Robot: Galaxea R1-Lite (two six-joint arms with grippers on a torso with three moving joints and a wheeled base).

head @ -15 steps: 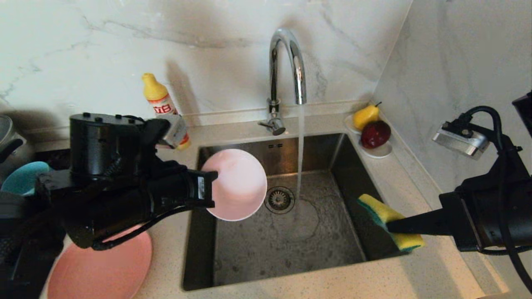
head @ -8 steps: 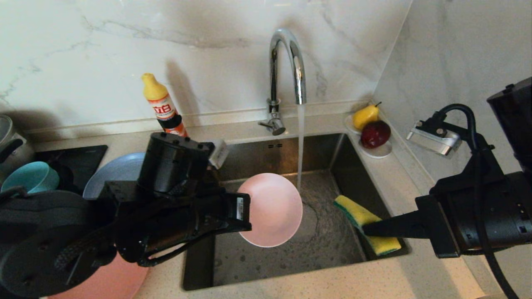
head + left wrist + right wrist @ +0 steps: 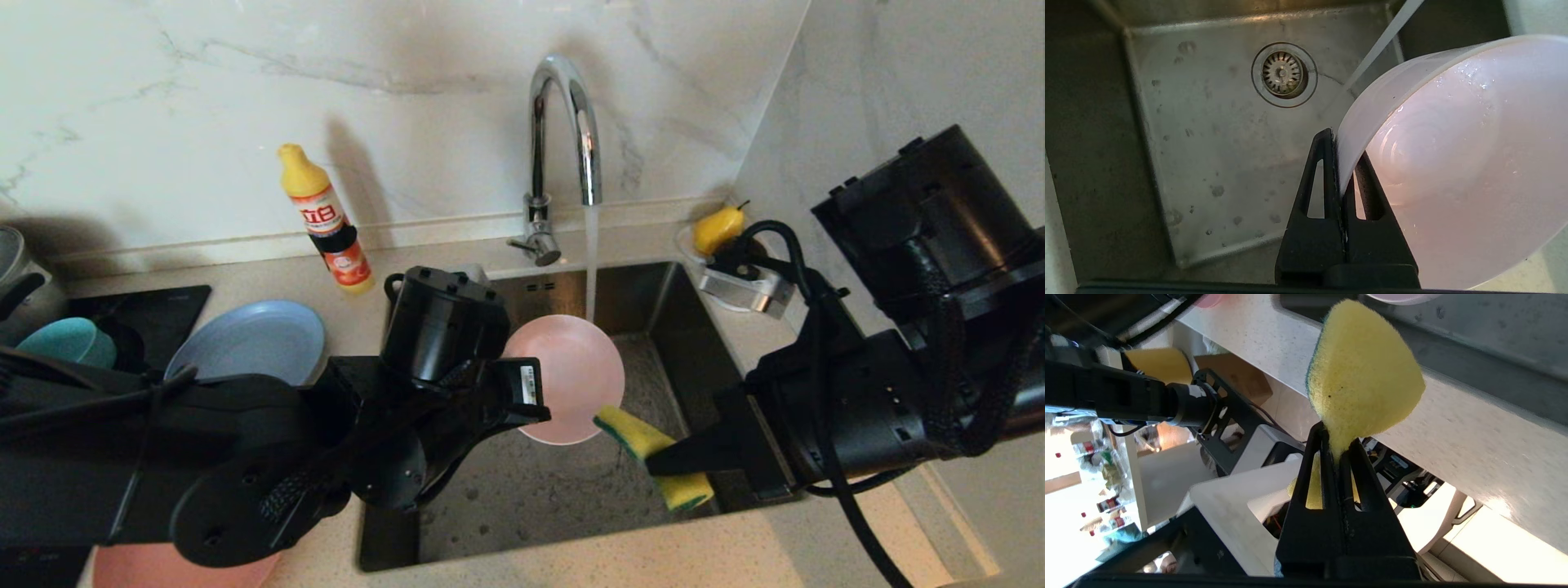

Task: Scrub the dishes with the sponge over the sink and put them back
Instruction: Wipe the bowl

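Observation:
My left gripper (image 3: 526, 400) is shut on the rim of the pale pink bowl (image 3: 571, 376), which it holds tilted above the sink (image 3: 522, 498). In the left wrist view the gripper (image 3: 1343, 145) pinches the wet bowl (image 3: 1453, 163) wall. The faucet's (image 3: 563, 122) water stream (image 3: 590, 261) falls at the bowl's far rim. My right gripper (image 3: 653, 467) is shut on the yellow-green sponge (image 3: 645, 453), whose upper end reaches the bowl's lower edge. The same sponge (image 3: 1363, 375) bulges out of the gripper (image 3: 1339, 435). A grey-blue plate (image 3: 245, 339), a teal bowl (image 3: 61, 343) and a mostly hidden pink plate (image 3: 163, 572) lie left.
A detergent bottle (image 3: 326, 220) stands on the counter behind the sink's left corner. A yellow pear (image 3: 718, 229) sits at the back right corner, beside a dark red fruit hidden by my right arm. A steel pot (image 3: 12, 278) is at the far left edge. The drain strainer (image 3: 1283, 73) lies under the bowl.
My left gripper carried the pink bowl rightward from the sink's left edge to the water stream. My right gripper brought the sponge leftward from the sink's right rim up to the bowl.

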